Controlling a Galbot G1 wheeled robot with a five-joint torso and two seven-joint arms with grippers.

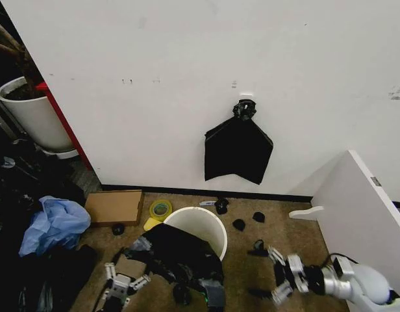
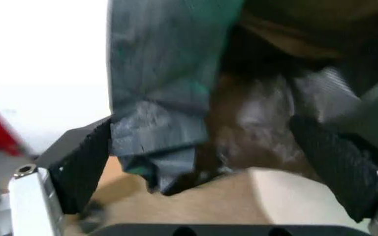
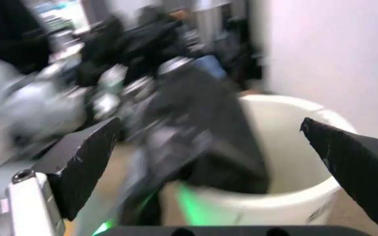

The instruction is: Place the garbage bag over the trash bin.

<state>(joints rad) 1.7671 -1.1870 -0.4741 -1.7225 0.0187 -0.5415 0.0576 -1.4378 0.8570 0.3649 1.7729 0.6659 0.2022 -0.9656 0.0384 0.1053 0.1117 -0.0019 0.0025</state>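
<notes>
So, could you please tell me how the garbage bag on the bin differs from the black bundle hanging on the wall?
The garbage bag is glossy and wrinkled; the black bundle looks flat and matte. The garbage bag lies crumpled over the near rim of the trash bin on the floor; the bundle hangs from a wall hook by its knotted top. Both are black.

The bag (image 1: 177, 255) hid the bin's (image 1: 201, 224) near rim and lower wall, the head view's bottom edge cut off the left gripper (image 1: 120, 286) and the right arm, and motion blur smeared the room behind the bin in the right wrist view.
</notes>
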